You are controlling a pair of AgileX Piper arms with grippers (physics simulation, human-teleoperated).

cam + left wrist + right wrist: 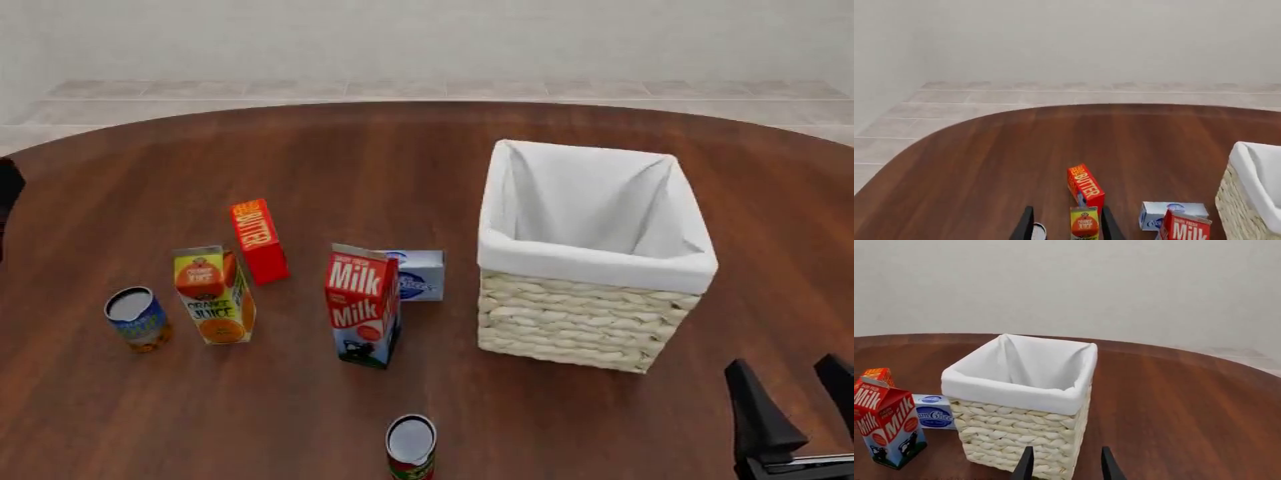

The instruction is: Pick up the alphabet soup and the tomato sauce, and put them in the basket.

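Note:
The alphabet soup [138, 318], a short blue and orange can, stands upright at the table's left, just left of the orange juice carton [214, 296]. Near the front edge stands the tomato sauce [411, 446], a red can with a pale top. The basket [594, 262] sits right of centre, and nothing shows inside its white lining. My right gripper [797, 405] hovers open at the front right, apart from the basket [1014, 392]. My left gripper [1067, 229] is open and holds nothing. A pale sliver beside one of its fingers [1025, 227] may be the soup's top.
A milk carton [363, 305], a blue-white box [416, 274] and a red butter box [258, 240] stand between the soup and the basket. The same butter box [1085, 184] and milk carton [887, 426] show in the wrist views. The round table's far edge [427, 103] meets pale tiled floor.

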